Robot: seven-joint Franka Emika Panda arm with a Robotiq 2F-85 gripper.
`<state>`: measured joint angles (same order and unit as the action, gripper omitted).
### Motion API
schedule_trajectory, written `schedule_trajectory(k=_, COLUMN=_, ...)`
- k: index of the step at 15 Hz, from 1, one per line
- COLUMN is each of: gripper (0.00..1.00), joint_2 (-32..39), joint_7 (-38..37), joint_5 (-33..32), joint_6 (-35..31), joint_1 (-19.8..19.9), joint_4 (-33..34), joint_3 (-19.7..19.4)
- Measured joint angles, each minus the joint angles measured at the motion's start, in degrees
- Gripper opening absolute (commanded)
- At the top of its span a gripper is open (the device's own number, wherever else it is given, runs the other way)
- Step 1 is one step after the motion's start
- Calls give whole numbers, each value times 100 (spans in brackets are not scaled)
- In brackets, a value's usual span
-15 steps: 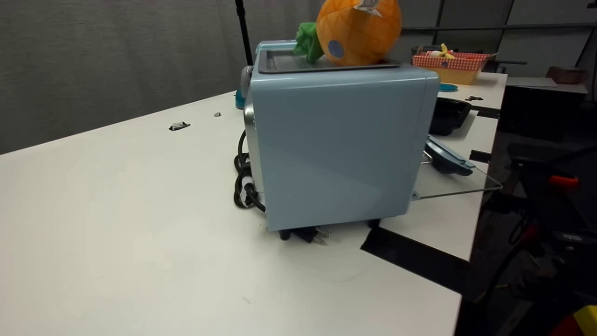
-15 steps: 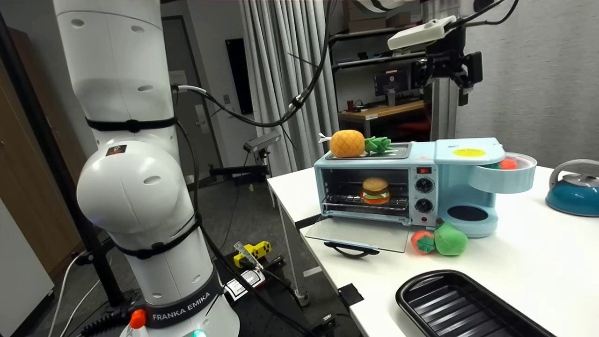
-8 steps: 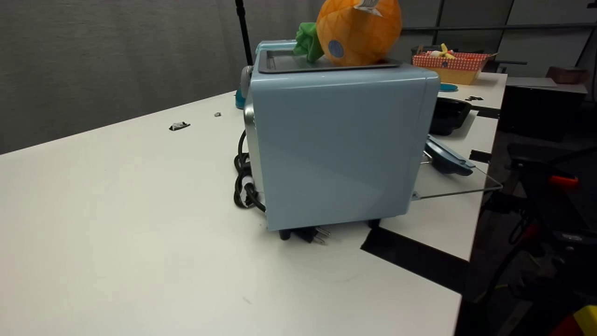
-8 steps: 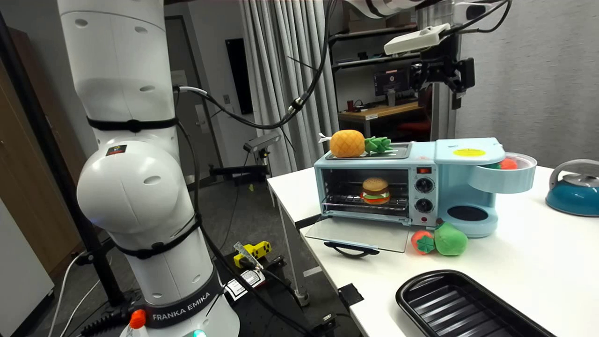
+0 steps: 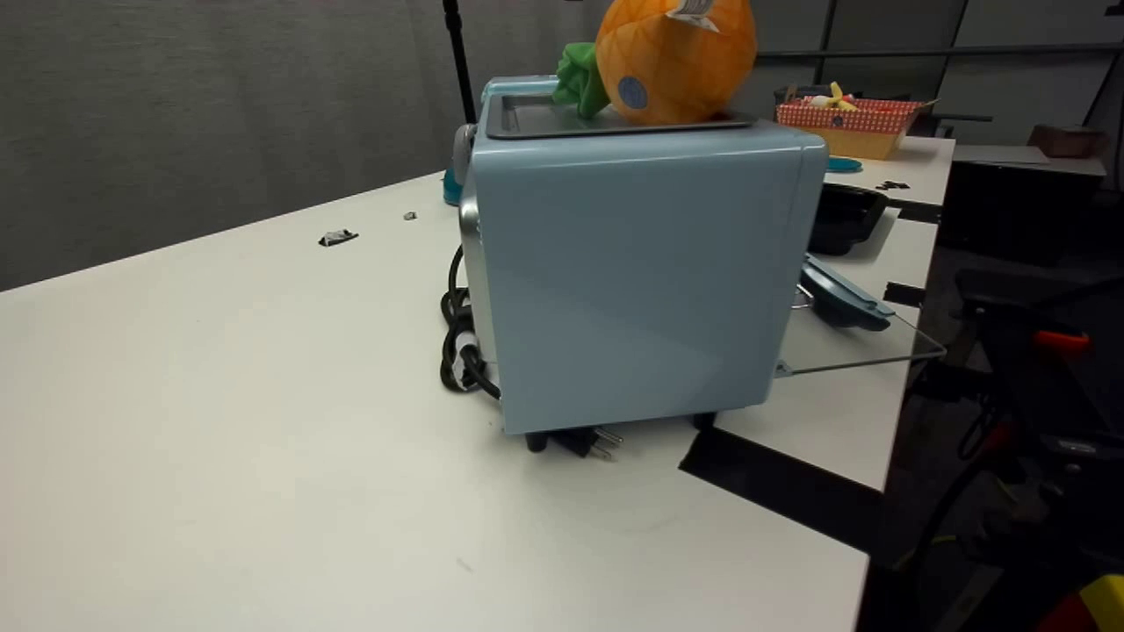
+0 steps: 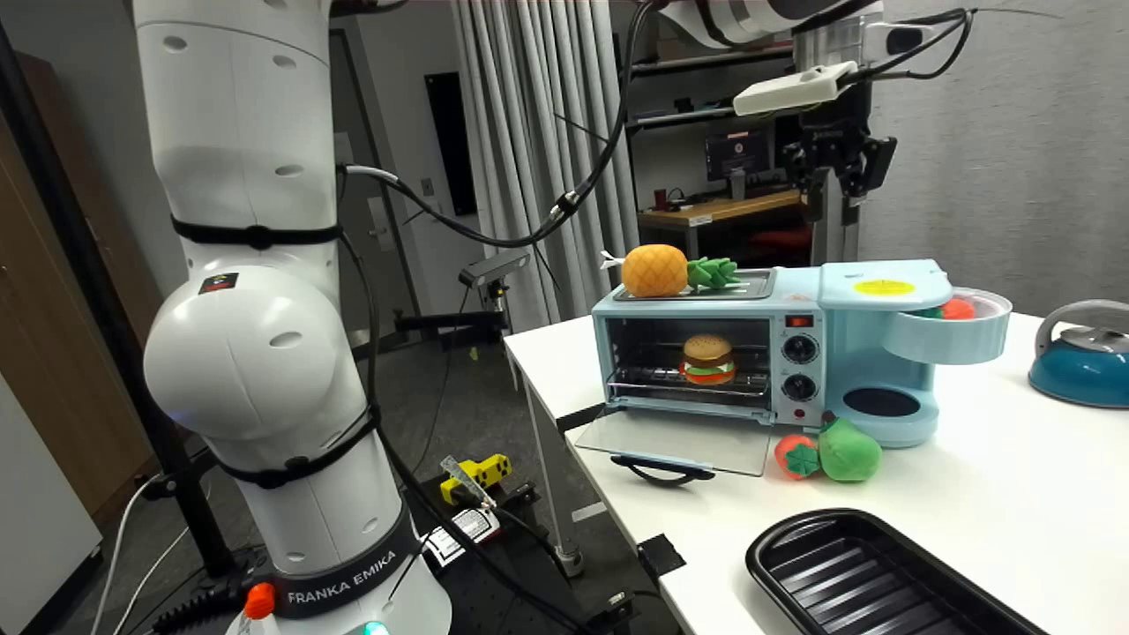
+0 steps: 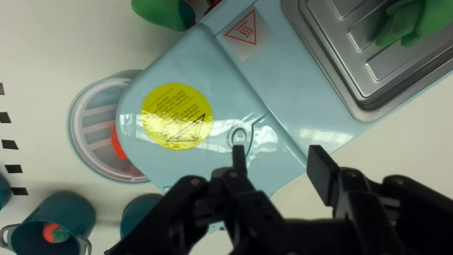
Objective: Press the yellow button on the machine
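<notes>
The machine is a pale blue boxy appliance, seen in both exterior views point(image 5: 632, 290) point(image 6: 869, 353) and from above in the wrist view point(image 7: 201, 63). A flat yellow disc point(image 7: 177, 117) with printed text and a triangle lies on the top of its coffee-maker end; it also shows in an exterior view point(image 6: 885, 287). A small round clear knob point(image 7: 239, 135) sits beside the disc. My gripper point(image 7: 276, 157) is open and empty, its fingers apart. In an exterior view the gripper point(image 6: 833, 212) hangs above the machine's top, not touching it. In the wrist view the left fingertip overlaps the knob's edge.
A plush pineapple point(image 6: 654, 271) lies on the machine's top tray. The glass door point(image 6: 679, 438) is folded down, with a toy burger point(image 6: 707, 360) inside. A toy tomato point(image 6: 791, 456), green pepper point(image 6: 849, 450), black pan point(image 6: 869, 573) and blue kettle point(image 6: 1085, 357) stand around it.
My gripper has come down toward the machine's top, and its fingers now point more straight down. The arm has shifted with it. The machine and other objects have not moved.
</notes>
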<state>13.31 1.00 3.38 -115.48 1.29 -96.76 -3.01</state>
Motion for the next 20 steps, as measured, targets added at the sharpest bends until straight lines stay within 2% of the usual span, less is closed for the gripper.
schedule_trajectory(k=1, gripper=11, joint_2=45, joint_7=0, joint_5=0, joint_6=-12, joint_1=9, joint_4=22, joint_3=-1)
schedule_trajectory(k=3, gripper=0, joint_2=139, joint_7=0, joint_5=0, joint_6=-45, joint_1=28, joint_4=62, joint_3=-2)
schedule_trajectory(k=20, gripper=0, joint_2=674, joint_7=0, joint_5=-271, joint_6=-294, joint_1=75, joint_4=214, joint_3=-50)
